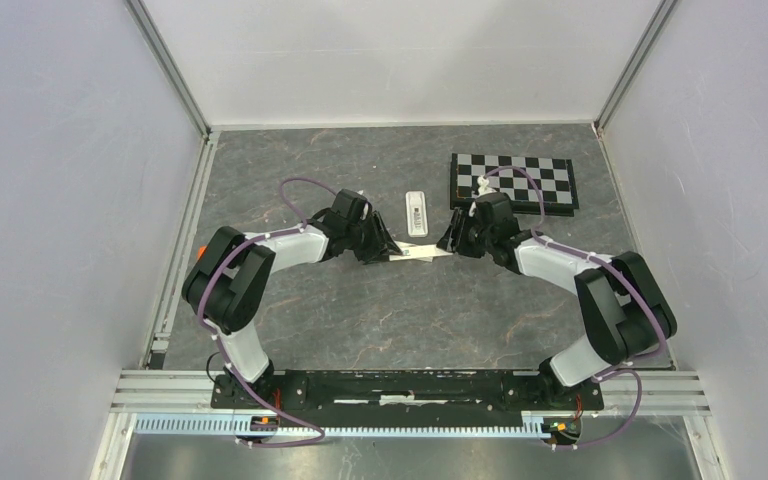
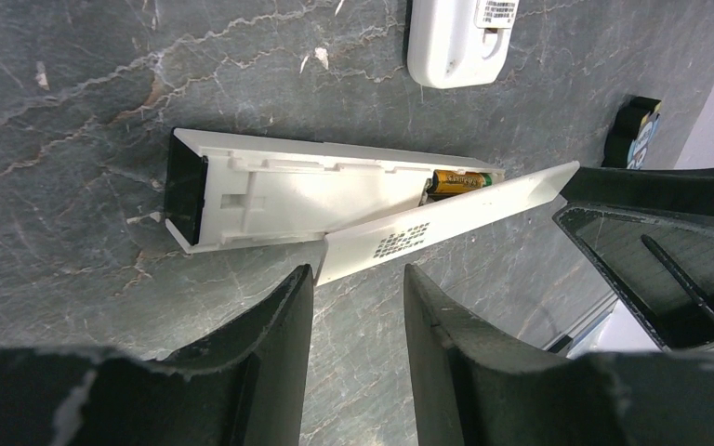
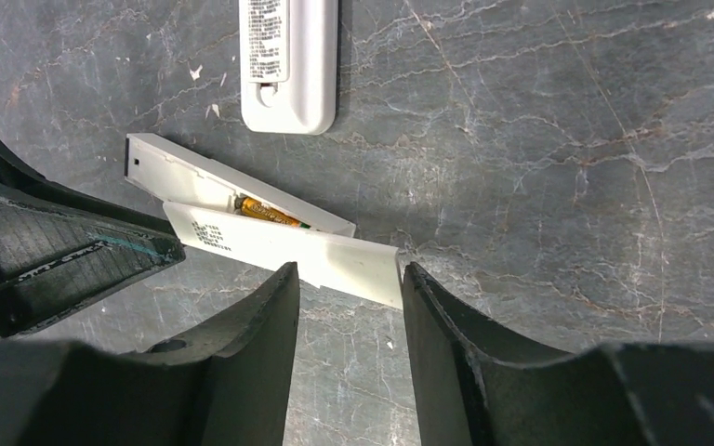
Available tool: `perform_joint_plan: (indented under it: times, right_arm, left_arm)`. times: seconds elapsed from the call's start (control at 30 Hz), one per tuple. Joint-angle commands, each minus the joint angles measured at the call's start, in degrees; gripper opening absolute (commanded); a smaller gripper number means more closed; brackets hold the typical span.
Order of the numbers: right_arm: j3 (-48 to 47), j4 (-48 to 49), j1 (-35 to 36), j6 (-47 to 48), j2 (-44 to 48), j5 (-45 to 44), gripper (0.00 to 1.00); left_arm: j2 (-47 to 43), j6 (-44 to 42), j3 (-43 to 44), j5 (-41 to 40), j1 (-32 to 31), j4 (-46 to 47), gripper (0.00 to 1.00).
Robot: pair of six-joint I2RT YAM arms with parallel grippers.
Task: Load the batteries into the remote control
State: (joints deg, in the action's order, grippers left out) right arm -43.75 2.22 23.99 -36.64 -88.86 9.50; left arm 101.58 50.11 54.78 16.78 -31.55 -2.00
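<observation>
Flanking slim white bar (image 2: 270, 200), left tool (image 2: 358, 271) and right tool (image 3: 349, 269) stood part-open at ends of skewed cover (image 2: 465, 216), hold unclear; remote control (image 3: 288, 74) lay just beyond.

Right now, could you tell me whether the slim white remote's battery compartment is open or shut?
Open: its cover lies skewed across the slim white remote, leaving a gold battery visible in the recess.

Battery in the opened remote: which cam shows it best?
Right wrist. The battery lies in the remote control's recess, and most of its length shows above the loose cover. Left wrist shows a good part of it past that cover. Top external: too small to make out.
</observation>
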Motion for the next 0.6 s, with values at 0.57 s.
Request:
perform_joint_plan:
  times: [0.57]
  right_arm:
    - [-5.45,1.74,0.55,-0.23,-5.10,4.99,0.50]
  left_arm:
    - [-3.38,3.42,2.96,-1.28,1.57,-1.87,0.48]
